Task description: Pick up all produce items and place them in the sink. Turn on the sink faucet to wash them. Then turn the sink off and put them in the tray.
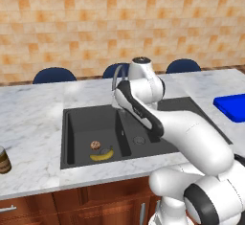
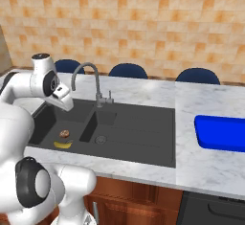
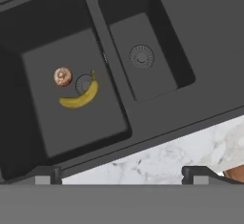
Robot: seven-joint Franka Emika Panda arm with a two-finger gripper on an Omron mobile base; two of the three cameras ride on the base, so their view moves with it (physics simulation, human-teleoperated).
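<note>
Banana [image 3: 80,96] and brown ball [image 3: 62,76] both sit in the sink's [image 3: 200,37] larger basin, so loading looks done. Gripper [image 3: 122,173] hovers above, jaws wide open, holding nothing. Next: reach the faucet [image 2: 88,78] lever, turn water on.

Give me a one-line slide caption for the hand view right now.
Open tool above the double sink: banana and brown ball lie in the larger basin by its drain.
</note>
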